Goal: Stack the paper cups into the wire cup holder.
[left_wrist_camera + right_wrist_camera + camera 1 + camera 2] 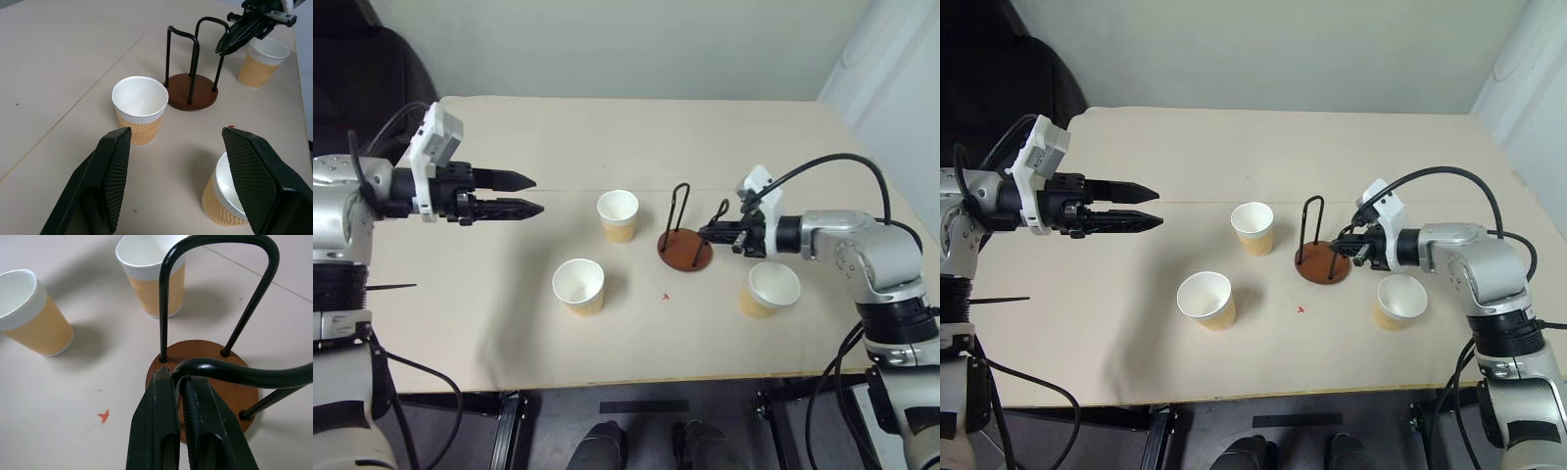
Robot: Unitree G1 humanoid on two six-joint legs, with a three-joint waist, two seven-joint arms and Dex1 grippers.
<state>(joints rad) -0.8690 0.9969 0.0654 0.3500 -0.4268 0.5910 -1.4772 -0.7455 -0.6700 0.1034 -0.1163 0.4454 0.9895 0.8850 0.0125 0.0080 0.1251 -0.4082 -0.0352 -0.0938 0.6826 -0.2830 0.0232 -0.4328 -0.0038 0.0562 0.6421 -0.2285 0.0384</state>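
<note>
Now | right gripper pinches holder loop (near one) | left gripper gapes, empty, well left of holder | three cups upright around holder

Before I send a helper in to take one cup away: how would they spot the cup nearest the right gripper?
Start at the beige table and find the wire cup holder, whose near wire loop the right gripper is shut on. Just below that gripper's wrist stands a paper cup, upright. It is the one cup on the holder's right; the other two cups stand on its left.
</note>
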